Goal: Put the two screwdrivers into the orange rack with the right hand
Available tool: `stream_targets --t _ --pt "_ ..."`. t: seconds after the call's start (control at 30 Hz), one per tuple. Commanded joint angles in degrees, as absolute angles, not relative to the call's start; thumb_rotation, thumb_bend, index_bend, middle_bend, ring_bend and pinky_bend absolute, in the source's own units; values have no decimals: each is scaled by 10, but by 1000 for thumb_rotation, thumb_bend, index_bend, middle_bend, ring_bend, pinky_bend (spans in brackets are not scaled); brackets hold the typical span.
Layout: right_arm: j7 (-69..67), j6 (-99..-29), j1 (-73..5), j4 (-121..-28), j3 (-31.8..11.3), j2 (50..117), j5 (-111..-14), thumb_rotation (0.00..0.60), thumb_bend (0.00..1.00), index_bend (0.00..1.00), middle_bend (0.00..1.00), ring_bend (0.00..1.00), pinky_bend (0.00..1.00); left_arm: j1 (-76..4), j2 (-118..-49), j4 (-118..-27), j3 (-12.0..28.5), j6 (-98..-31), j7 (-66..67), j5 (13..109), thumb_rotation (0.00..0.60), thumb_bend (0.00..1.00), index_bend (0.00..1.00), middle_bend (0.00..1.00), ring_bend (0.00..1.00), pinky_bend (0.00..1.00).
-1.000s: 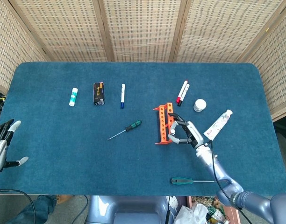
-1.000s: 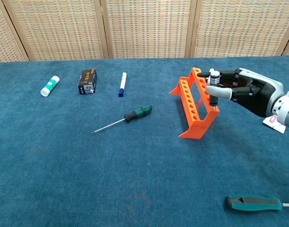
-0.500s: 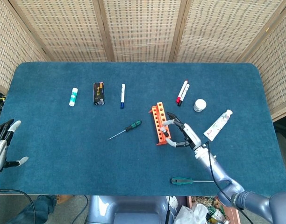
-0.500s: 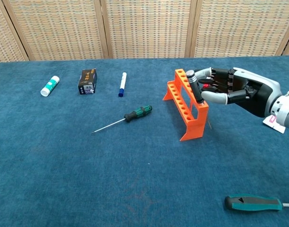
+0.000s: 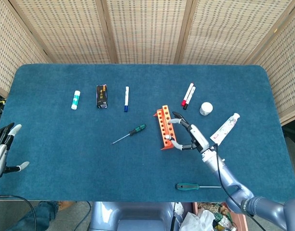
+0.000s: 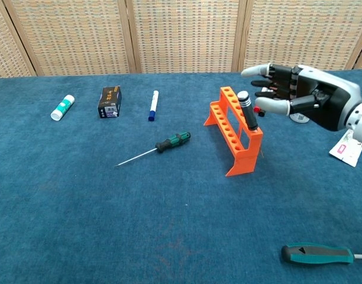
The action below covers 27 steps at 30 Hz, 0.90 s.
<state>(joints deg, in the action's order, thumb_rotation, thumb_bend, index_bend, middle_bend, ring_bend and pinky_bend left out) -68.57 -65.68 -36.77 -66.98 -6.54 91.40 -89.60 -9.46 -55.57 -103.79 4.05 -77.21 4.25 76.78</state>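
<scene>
Head view: the blue desk (image 5: 51, 159) is seen from above, with the orange rack (image 5: 163, 127) standing near its middle and a dark-handled screwdriver (image 5: 168, 138) seated in the rack's near end. The right hand (image 5: 191, 137) is held just right of the rack, its fingers spread and nothing gripped, the fingertips close to the seated tool. A green-handled screwdriver (image 5: 129, 133) lies flat on the desk to the left of the rack, apart from it, and a second green-handled screwdriver (image 5: 195, 186) lies near the front edge, below the right arm. The left hand (image 5: 3, 149) is seen at the far left edge with its fingers apart, holding nothing. Further back, a glue stick (image 5: 75, 99), a small dark box (image 5: 101, 96), a blue-capped pen (image 5: 126, 98), a red and a black marker, a white jar (image 5: 206, 108) and a tube (image 5: 224, 129) are spread out. Chest view: the orange rack (image 6: 231, 133) is seen standing upright, with the dark-handled screwdriver (image 6: 247, 110) leaning in one of its holes at the near end. The right hand (image 6: 296, 94) is shown open beside it, fingers extended toward the handle top without clasping it. The green-handled screwdriver (image 6: 169, 144) rests left of the rack, and the other handle (image 6: 317, 254) lies at the lower right.
</scene>
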Motion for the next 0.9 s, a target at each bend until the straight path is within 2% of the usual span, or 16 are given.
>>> stream_targets --t 0.03,0.17,0.27,0.37,0.53,0.9 --pt "-645 -690 -363 -688 -68 894 -914 600 405 214 0 0 12 -94 -555 -1038 40 -774 42 769 600 0 0 0 0 0" --pt "-550 -732 -361 -699 -61 874 -953 600 828 214 0 0 12 -92 -554 -1039 40 -776 38 772 600 0 0 0 0 0" --pt "-462 -758 -362 -701 -52 862 -988 600 968 214 0 0 12 -91 -552 -1039 39 -779 34 774 600 0 0 0 0 0" --pt "-351 -784 -365 -690 -40 854 -1034 600 999 214 0 0 12 -90 -551 -1038 39 -781 30 777 600 0 0 0 0 0" --pt "-243 -788 -375 -699 -24 839 -1076 600 1000 214 0 0 12 -89 -550 -1038 38 -781 27 781 600 0 0 0 0 0" --pt "-97 -737 -400 -739 -11 826 -1091 600 1000 214 1 0 12 -86 -546 -1037 38 -785 16 784 600 0 0 0 0 0"
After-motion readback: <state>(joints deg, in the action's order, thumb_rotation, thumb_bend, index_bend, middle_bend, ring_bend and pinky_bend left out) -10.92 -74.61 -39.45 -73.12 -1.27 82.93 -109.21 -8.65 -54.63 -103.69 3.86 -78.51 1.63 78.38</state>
